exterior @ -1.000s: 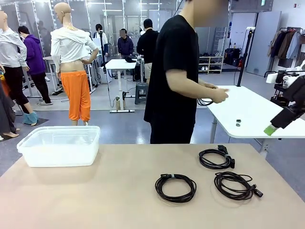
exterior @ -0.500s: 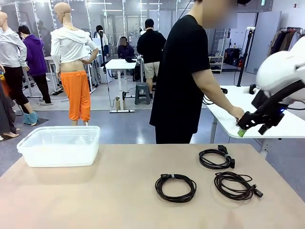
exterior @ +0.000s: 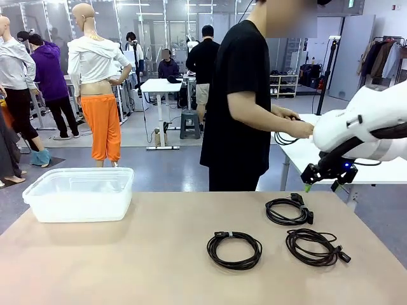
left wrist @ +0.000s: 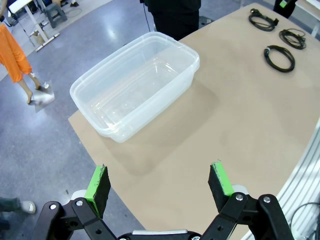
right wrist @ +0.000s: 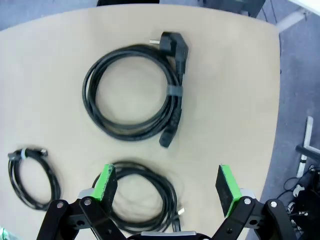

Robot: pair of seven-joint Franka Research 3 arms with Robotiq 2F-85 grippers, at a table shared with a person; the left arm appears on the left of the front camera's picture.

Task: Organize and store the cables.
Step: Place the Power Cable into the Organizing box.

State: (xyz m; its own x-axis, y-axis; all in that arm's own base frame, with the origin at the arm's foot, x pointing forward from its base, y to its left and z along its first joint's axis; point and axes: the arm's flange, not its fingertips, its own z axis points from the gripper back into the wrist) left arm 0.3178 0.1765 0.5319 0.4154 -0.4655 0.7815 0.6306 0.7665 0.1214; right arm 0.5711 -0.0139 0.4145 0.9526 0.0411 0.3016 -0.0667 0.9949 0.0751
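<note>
Lower right of the front view: three black cables (exterior: 222, 236), each wound in a round coil, flat on the tan surface (exterior: 127, 267), apart from one another. Farthest back, the coil with the angled plug (exterior: 308, 216); nearer, the right coil (exterior: 331, 254).

Just above and behind the plugged coil, clear of the surface: the right end effector (exterior: 321, 183), tipped downward at the end of a bulky white arm (exterior: 362, 127) entering from the right edge.

From its wrist, looking straight down: fingers spread wide, nothing held, green pads (right wrist: 106, 182) either side of the right coil (right wrist: 170, 195) at bottom centre. Plugged coil (right wrist: 172, 92) in the upper middle, third coil (right wrist: 55, 185) at lower left.

In the left wrist view: left end effector (left wrist: 160, 185) likewise wide open and empty, above the surface's edge. Clear plastic tub (left wrist: 192, 57) at upper centre, cables (left wrist: 280, 57) well apart at upper right.

Behind, in the front view, a person's hands (exterior: 299, 129) with another black cord at a white table.
</note>
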